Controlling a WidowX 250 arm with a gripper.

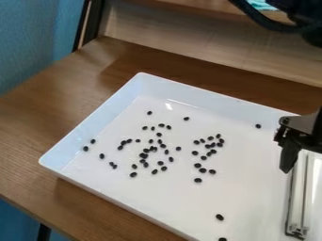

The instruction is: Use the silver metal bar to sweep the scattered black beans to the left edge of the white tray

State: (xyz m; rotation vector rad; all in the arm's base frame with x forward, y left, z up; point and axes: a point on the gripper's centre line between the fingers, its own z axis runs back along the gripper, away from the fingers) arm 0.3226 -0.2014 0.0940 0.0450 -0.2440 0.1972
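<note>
Black beans (146,150) lie left of the gripper (289,162), by that long bar (298,197). Can't tell how open it is, or whether it's gripping anything.

We see an arm (309,16) in deep black at the upper right, its outline bulky and rounded, with a thick, smooth black cable (256,18) bowing out in a loop beside it. Lower down, we find the pincer (289,165) just as black, with a greyish sheen on its flat upper plate (304,123), a small round fitting (285,121) at the plate's edge, knobbly little joints, and a lower part narrowing to a blunt tip
</note>
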